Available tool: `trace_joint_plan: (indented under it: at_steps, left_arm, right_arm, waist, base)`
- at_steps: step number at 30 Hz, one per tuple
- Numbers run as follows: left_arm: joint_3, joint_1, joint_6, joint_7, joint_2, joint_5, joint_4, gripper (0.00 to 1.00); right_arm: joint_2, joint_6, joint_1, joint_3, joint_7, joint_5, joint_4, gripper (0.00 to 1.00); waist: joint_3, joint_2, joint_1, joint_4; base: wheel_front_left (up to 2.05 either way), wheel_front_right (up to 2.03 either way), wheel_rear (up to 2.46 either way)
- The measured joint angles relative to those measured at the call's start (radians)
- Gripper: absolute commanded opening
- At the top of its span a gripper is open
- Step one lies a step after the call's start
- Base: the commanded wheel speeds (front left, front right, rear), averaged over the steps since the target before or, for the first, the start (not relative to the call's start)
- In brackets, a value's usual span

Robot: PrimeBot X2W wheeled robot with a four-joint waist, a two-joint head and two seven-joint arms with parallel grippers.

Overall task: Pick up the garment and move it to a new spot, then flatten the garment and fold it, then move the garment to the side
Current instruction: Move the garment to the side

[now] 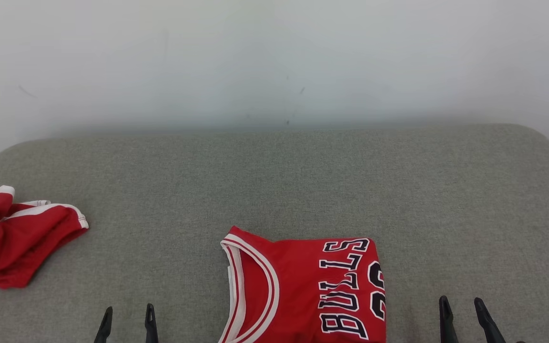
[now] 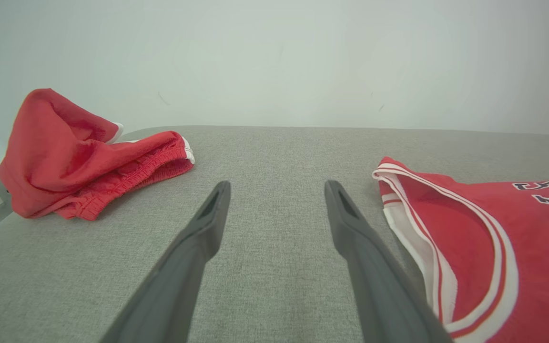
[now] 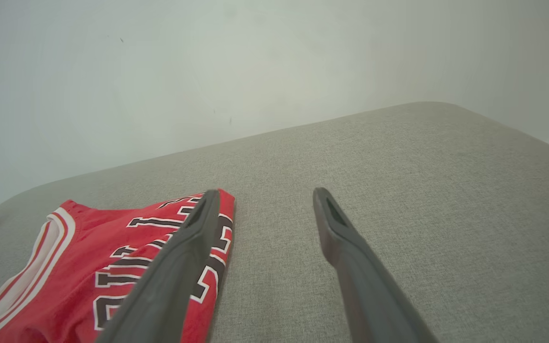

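Observation:
A red jersey (image 1: 303, 286) with white trim and black "BULLS" lettering lies folded flat on the grey cushioned surface (image 1: 303, 181), at the near middle. My left gripper (image 1: 128, 309) hovers open to its left, nothing between the fingers. My right gripper (image 1: 461, 301) is open to the jersey's right, also holding nothing. In the left wrist view the jersey (image 2: 470, 238) lies right of the open left gripper (image 2: 277, 186). In the right wrist view the open right gripper (image 3: 265, 192) has the jersey (image 3: 112, 238) at its left, partly behind its left finger.
A second red garment (image 1: 12, 243), crumpled with white trim and an elastic band, lies at the surface's far left edge (image 2: 74, 152). A pale wall rises behind the surface. Bare grey fabric stretches across the back and right.

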Motion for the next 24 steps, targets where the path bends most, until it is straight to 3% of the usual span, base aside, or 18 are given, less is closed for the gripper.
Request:
trace_joint_plan:
  at_steps: [18,24]
  left_arm:
    - [0.001,-0.001,0.000,0.000,0.000,0.003,0.003,1.00]
    - [-0.004,-0.007,0.000,0.000,0.000,-0.002,0.004,1.00]
  right_arm:
    - [0.000,0.000,-0.006,0.014,0.000,0.001,0.009,1.00]
    - [0.000,0.000,-0.115,0.057,0.000,0.007,0.108,1.00]
  waist:
    - [0.008,0.0000,0.0000,0.002]
    - [0.018,0.0001,0.0000,0.007]
  base:
    - [0.00,0.00,0.00]
    - [0.00,0.00,0.00]
